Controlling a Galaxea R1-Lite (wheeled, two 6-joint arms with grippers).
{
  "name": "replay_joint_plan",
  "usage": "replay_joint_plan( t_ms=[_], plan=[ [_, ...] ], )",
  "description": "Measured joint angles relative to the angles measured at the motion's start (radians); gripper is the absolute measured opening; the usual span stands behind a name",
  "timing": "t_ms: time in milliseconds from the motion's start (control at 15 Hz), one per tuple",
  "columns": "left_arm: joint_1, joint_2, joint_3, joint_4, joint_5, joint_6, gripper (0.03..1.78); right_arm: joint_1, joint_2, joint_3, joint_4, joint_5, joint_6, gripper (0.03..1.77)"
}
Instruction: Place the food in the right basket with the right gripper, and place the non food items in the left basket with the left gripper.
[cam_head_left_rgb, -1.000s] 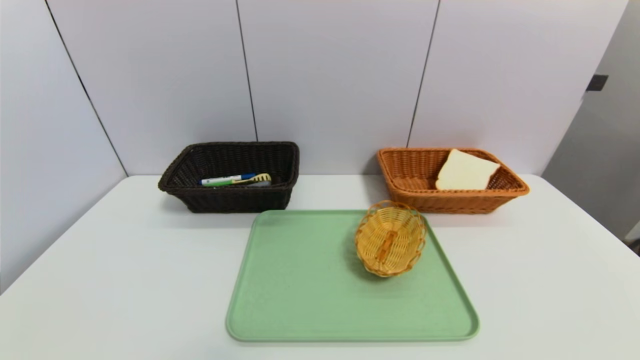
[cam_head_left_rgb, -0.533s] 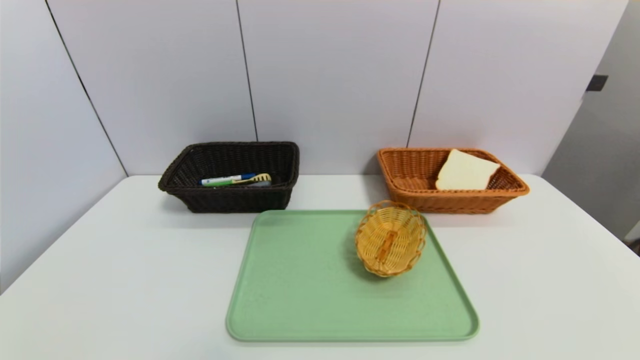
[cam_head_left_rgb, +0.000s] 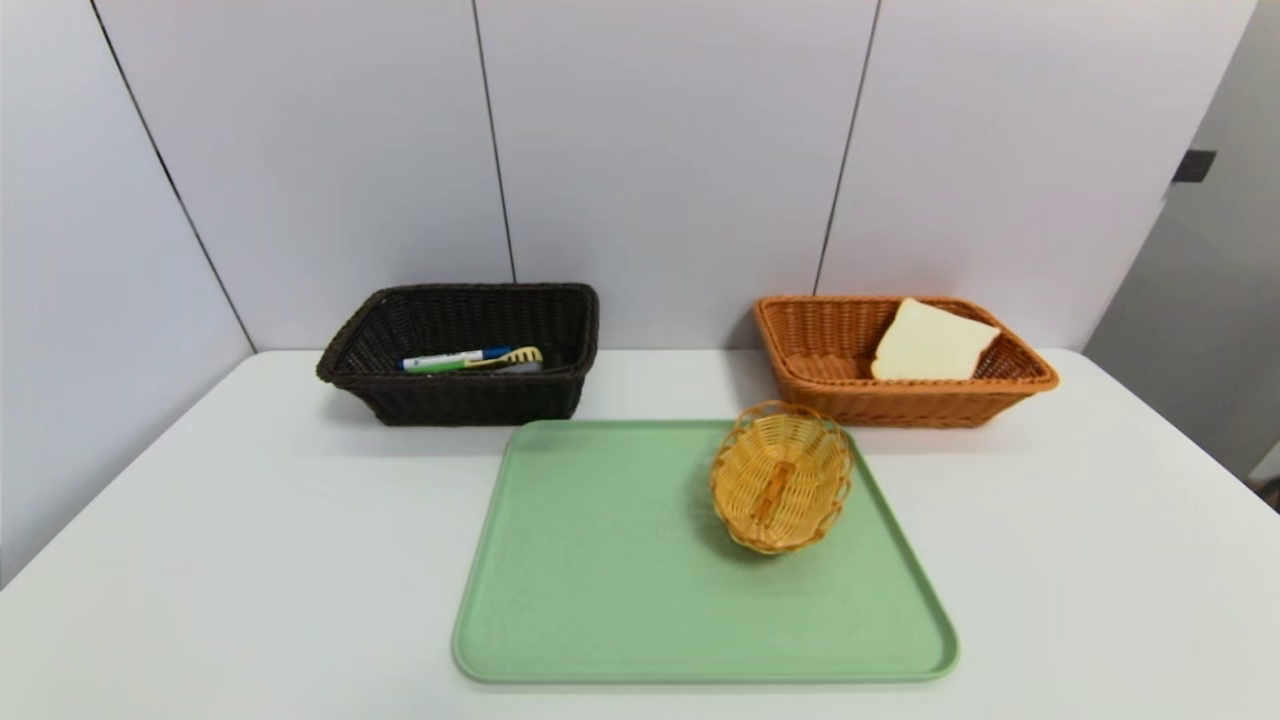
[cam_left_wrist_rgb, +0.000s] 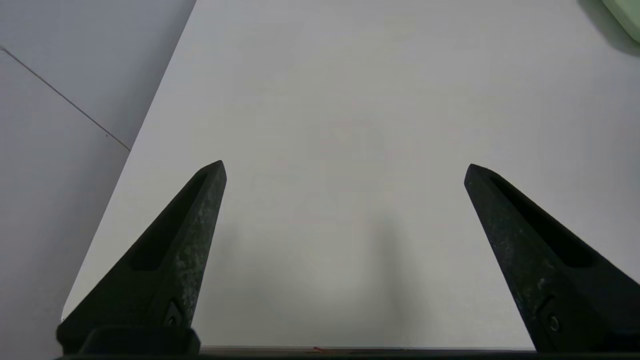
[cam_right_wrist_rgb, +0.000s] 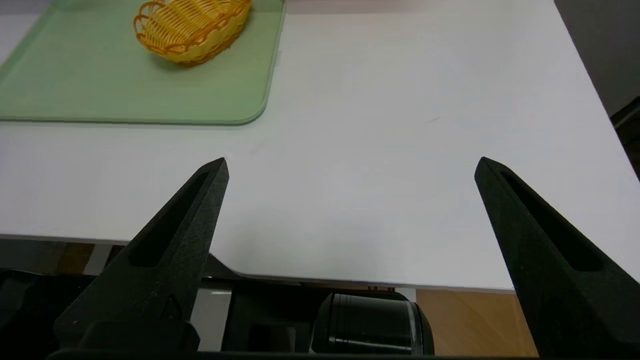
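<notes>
two tools: both stand with jaws spread wide and nothing held between them; neither shows in the head view.
left tool: hovers over bare white tabletop near its left edge, fingers far apart, gripping nothing.
ahead of left tool: only a corner of the green tray shows, far ahead and off to the right side.
right tool: hangs over the near edge of the tabletop, on the right side, jaws empty and fully parted.
ahead of right tool: the green tray lies ahead and to the left, its rounded near corner closest; the small yellow wicker basket sits on it, well apart from the tool.
below right tool: dark parts of the robot's body show under the tabletop edge.
green tray: centred on the tabletop, carrying only the small yellow wicker basket at its far right part.
left basket: dark brown, beyond the tray's left corner, far from both tools; a marker and a yellow comb-like item lie inside.
right basket: orange-brown, beyond the tray's right corner; a slice of bread leans against its far right wall.
</notes>
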Motion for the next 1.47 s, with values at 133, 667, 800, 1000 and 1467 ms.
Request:
replay_joint_plan(
  t_ms=[133, 667, 800, 1000, 1467],
  plan=[
    [0.0, -0.01, 0.015, -0.001, 0.005, -0.001, 1.69, 0.011, -0.015, 0.037, -0.004, -0.006, -0.009, 1.7],
    [0.0, -0.059, 0.116, -0.141, -0.071, -0.002, 1.69, 0.021, -0.092, 0.561, -0.614, -0.128, -0.093, 1.7],
    [0.0, -0.06, 0.148, -0.19, -0.106, -0.003, 1.69, 0.025, -0.121, 0.689, -0.778, -0.127, -0.108, 1.7],
    [0.0, -0.06, 0.204, -0.279, -0.159, -0.012, 1.69, 0.03, -0.206, 0.798, -0.831, -0.129, -0.138, 1.7],
    [0.0, -0.061, 0.222, -0.29, -0.154, -0.108, 1.69, 0.032, -0.272, 0.837, -0.843, -0.121, -0.149, 1.7]
  ],
)
